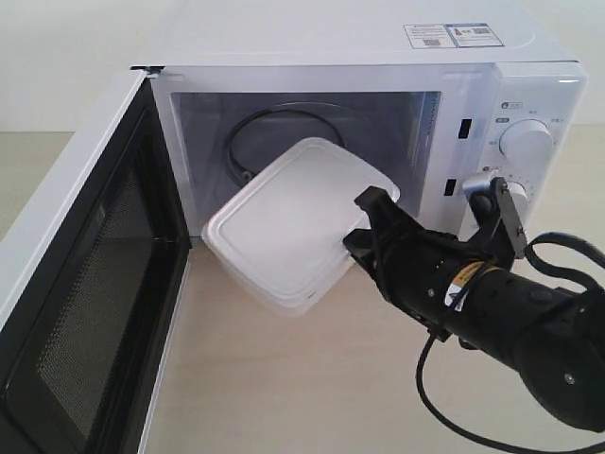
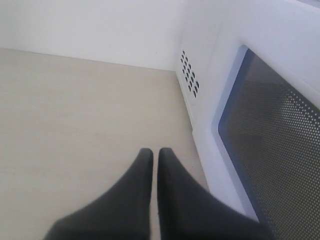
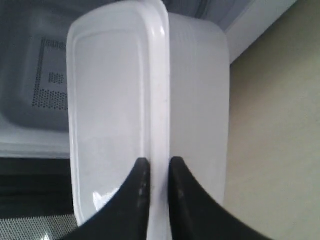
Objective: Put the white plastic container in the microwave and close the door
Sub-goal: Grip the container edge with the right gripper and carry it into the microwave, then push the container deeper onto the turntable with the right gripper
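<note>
Jaws of the right arm clamp the white plastic container (image 1: 284, 227) by its rim to feed it tilted into the microwave (image 1: 359, 47), door (image 1: 85, 274) wide open; left jaws closed, empty.

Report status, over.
Right gripper shut on rim of translucent white rectangular plastic container, tilted at white boxy microwave opening. Left gripper shut, empty, beside open white door. Nothing blocking.

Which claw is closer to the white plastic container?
Right. The right claw pinches the white plastic container by its rim; the left claw sits shut outside the open door.
</note>
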You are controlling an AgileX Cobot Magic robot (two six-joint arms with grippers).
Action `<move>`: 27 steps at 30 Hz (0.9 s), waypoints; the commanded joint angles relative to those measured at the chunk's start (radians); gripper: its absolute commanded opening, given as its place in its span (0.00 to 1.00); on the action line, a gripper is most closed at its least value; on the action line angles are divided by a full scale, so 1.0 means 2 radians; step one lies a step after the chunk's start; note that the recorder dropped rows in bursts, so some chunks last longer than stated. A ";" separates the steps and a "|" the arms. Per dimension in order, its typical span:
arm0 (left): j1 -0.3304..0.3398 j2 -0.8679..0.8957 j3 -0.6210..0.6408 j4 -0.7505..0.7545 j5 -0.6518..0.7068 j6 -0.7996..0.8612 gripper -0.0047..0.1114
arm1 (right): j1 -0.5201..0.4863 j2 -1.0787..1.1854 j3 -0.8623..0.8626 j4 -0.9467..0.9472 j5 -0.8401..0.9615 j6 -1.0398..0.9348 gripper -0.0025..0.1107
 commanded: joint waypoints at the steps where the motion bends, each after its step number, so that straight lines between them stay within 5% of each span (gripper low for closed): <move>1: 0.001 -0.002 0.002 -0.005 -0.002 -0.001 0.08 | 0.004 -0.002 -0.024 0.064 -0.001 -0.018 0.02; 17: 0.001 -0.002 0.002 -0.005 -0.002 -0.001 0.08 | 0.005 0.118 -0.156 0.101 -0.015 0.054 0.02; 27: 0.001 -0.002 0.002 -0.005 -0.001 -0.001 0.08 | -0.005 0.119 -0.226 0.169 0.028 -0.030 0.02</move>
